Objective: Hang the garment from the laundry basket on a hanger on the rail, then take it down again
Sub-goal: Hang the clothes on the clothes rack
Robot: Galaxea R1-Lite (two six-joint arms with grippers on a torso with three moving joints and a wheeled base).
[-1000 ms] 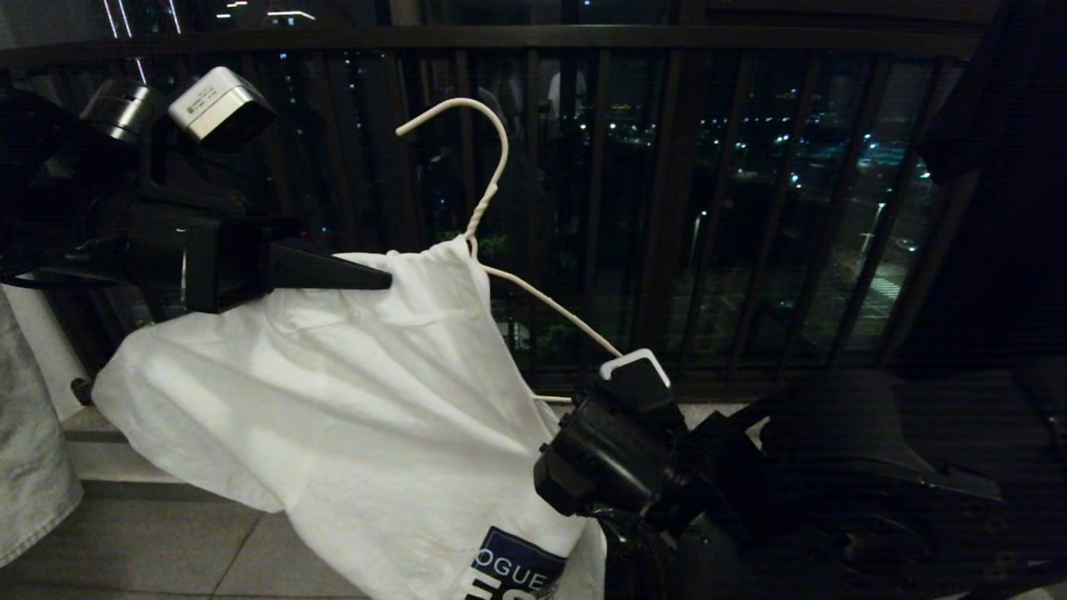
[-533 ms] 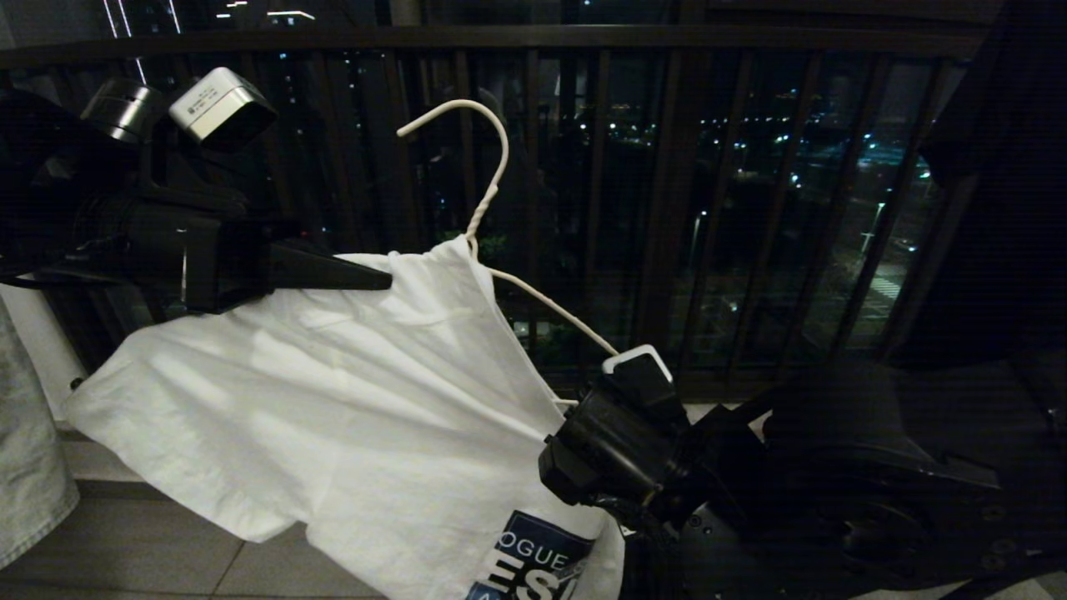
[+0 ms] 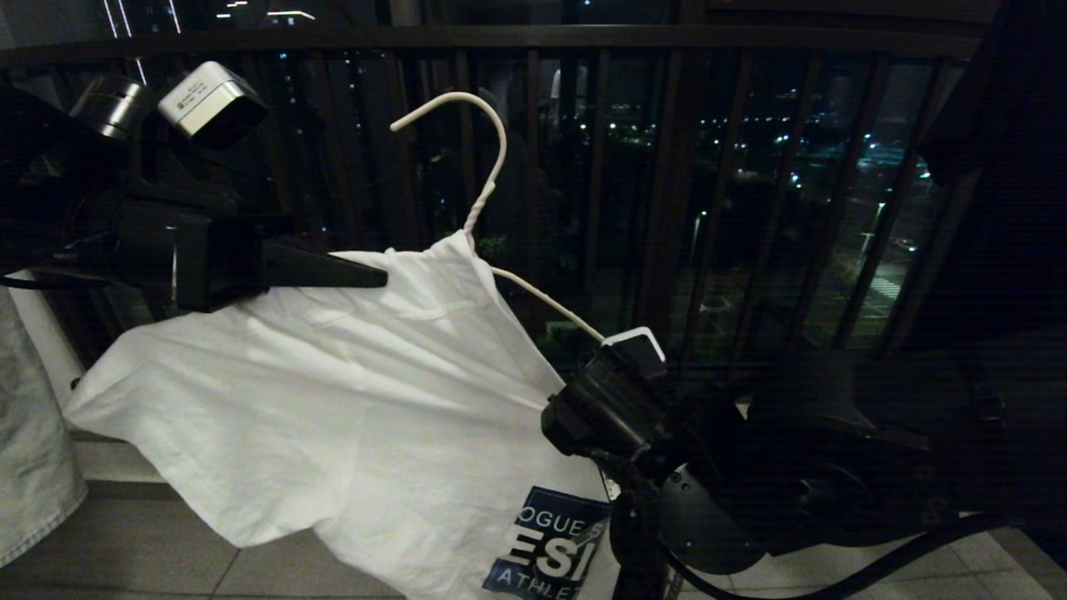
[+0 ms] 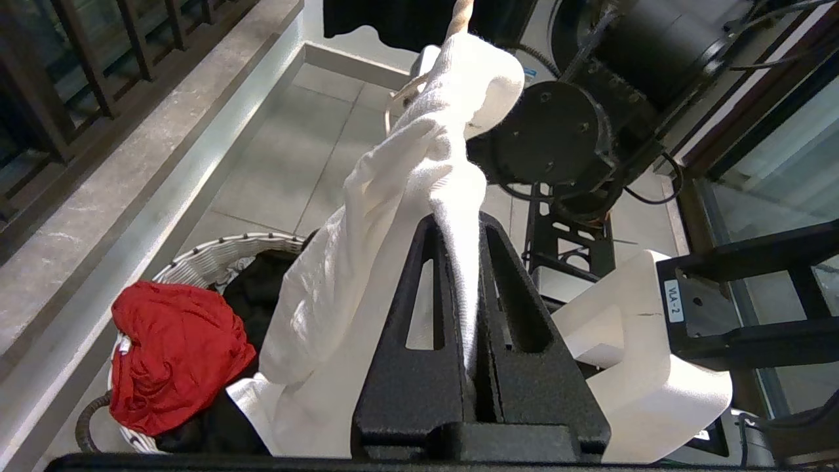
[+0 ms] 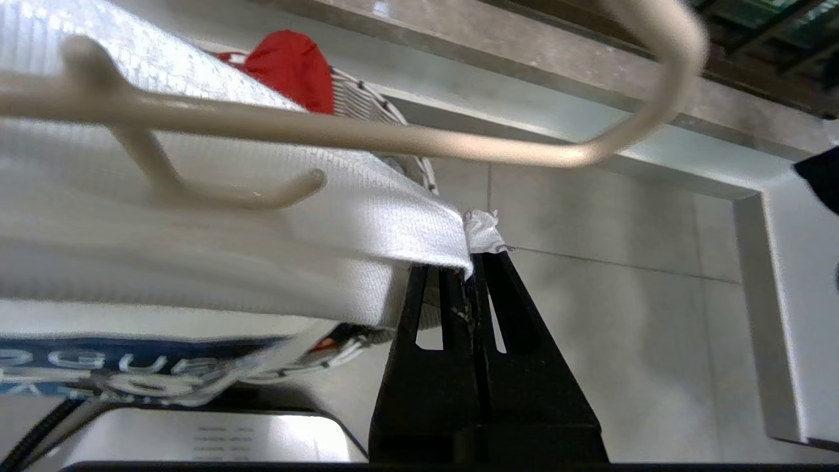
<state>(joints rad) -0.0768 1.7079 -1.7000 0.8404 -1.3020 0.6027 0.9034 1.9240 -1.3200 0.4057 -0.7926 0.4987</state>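
Now both arms' jaws pinch the garment (image 3: pixel 350 400) — left (image 4: pixel 467 236) mid-fabric, right (image 5: pixel 473 259) its edge.

The T-shirt (image 3: pixel 333 417) is white with a dark blue print and pale lettering low on the front. It drapes over one shoulder of the hanger (image 3: pixel 488 179), crumpled and spread wide to the left, its collar bunched at the twisted neck. The hanger is thin white wire, tilted, its hook up before the dark railing and its other shoulder bare, sloping down to the right. The basket (image 4: pixel 216 259), pale-rimmed and woven, stands on the tiled floor beneath, holding red and black cloth.
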